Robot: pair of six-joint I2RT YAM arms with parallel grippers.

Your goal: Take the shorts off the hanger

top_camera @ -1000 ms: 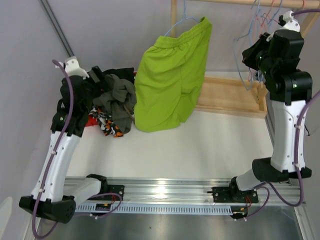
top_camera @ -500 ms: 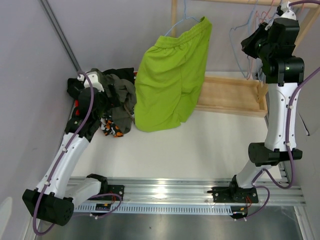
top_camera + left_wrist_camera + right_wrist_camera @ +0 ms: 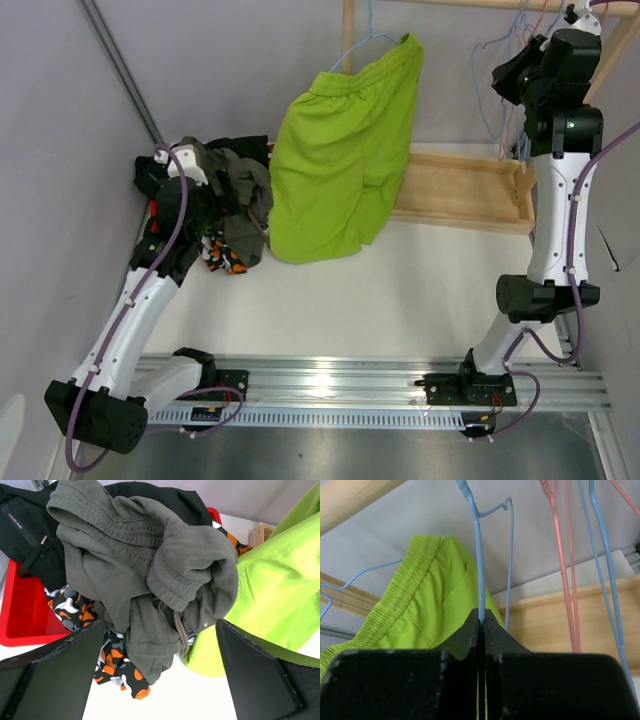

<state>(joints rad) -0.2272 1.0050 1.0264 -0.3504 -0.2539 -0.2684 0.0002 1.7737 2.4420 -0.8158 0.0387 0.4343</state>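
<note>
The white table (image 3: 420, 290) lies open between the two arms, in front of the lime green shorts (image 3: 345, 165). The shorts hang low toward the table and screen the left part of the wooden frame (image 3: 460, 190).

At left, a heap of shorts (image 3: 145, 570) overfills the red bin (image 3: 20, 615). The left gripper (image 3: 160, 625) stands spread wide just above it, and grey fabric fills the gap.

At right, the right gripper (image 3: 481, 622) is clamped on a blue hanger (image 3: 479, 555). Pink hangers (image 3: 565, 555) crowd one side, and the wooden rail (image 3: 350, 500) runs overhead.

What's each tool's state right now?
Left tool: open, empty, over the grey-olive shorts.
Right tool: closed on the blue hanger.
</note>
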